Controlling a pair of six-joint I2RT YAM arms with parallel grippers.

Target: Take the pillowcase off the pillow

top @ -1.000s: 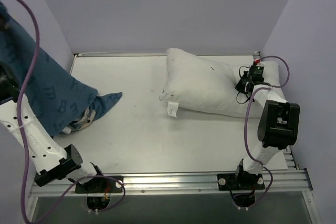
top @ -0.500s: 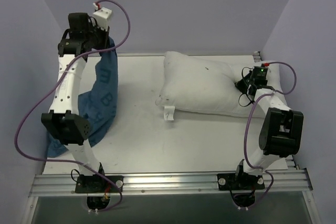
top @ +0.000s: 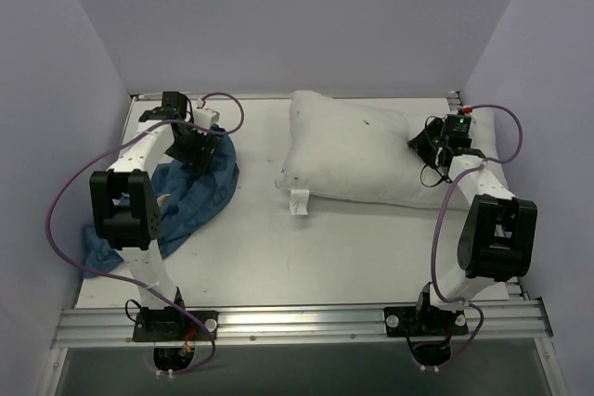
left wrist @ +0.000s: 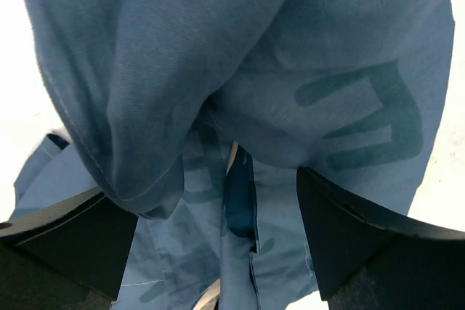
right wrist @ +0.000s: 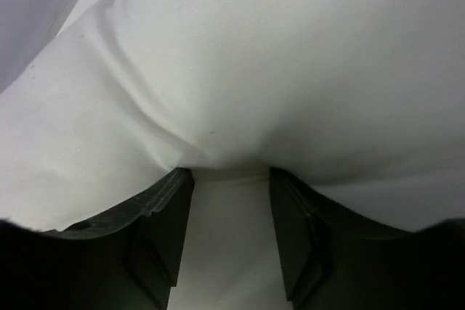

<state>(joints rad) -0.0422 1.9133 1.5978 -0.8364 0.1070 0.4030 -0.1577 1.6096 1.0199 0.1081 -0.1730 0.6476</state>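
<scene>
The dark blue pillowcase [top: 200, 199] lies crumpled in a heap at the left of the table, off the pillow. My left gripper [top: 192, 150] is low over the heap's far end. In the left wrist view the left gripper [left wrist: 211, 188] is open, its fingers [left wrist: 356, 230] wide apart, with folds of the lettered pillowcase [left wrist: 254, 70] hanging loose between and beyond them. The white pillow [top: 357, 150] lies bare at the back right, its tag [top: 298, 202] at the near left corner. My right gripper [top: 422, 147] is at the pillow's right end. The right gripper [right wrist: 229, 176] is open, jaws apart against the creased pillow [right wrist: 254, 56].
The white table [top: 325, 248] is walled by lilac panels at the back and both sides. A metal rail [top: 306, 322] with both arm bases runs along the near edge. Purple cables loop off each arm.
My left arm has swung down from high at the left, laying the pillowcase on the table, and its jaws have opened. The right jaws have opened off the pinched pillow.
</scene>
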